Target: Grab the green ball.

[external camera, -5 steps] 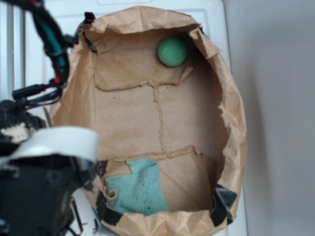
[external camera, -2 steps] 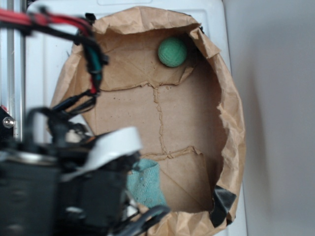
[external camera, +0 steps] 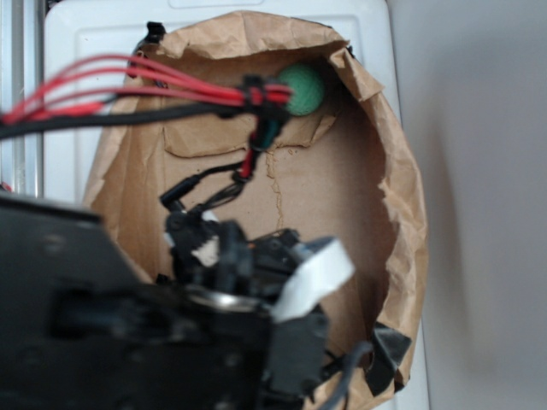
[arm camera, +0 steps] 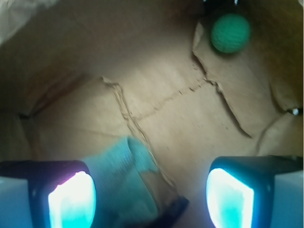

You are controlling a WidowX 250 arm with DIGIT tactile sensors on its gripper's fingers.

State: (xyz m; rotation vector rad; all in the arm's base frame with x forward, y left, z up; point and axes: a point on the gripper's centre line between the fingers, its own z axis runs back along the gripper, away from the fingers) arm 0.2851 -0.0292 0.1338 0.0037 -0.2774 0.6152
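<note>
- Inside the brown paper bag (external camera: 389, 196), far corner: green ball (arm camera: 231, 33) is sitting on the bag floor, touching nothing but paper.
- Pincer (arm camera: 151, 199) is hovering with jaws wide apart, empty, well short of the ball.
- Teal cloth (arm camera: 124, 171) is lying just under the pincer.
- Red cable bundle (external camera: 154, 85) is partly covering the ball in the exterior view.
</note>
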